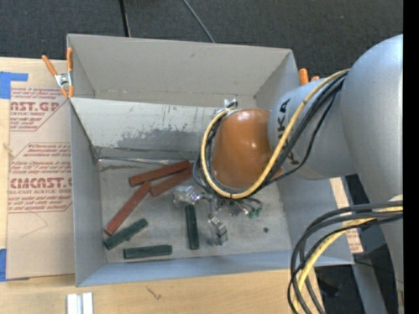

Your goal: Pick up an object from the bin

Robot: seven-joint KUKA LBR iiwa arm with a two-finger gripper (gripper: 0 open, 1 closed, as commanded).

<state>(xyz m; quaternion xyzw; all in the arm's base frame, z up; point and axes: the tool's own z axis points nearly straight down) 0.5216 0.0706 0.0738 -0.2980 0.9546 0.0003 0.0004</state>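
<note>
My gripper [217, 230] reaches down below the orange wrist cover, near the front middle of the bin floor. Just left of it a dark green stick [191, 226] lies pointing front to back, close to the gripper but apart from it as far as I can see. A reddish-brown stick [169, 184] lies up and left of the gripper, with a second one [160, 174] right behind it. Nothing shows between the gripper's tips.
A third reddish-brown stick [126, 212] slants toward the front left. Two more dark green sticks [126, 234] [148, 251] lie by the front left corner. The arm and its cables cover the bin's right side.
</note>
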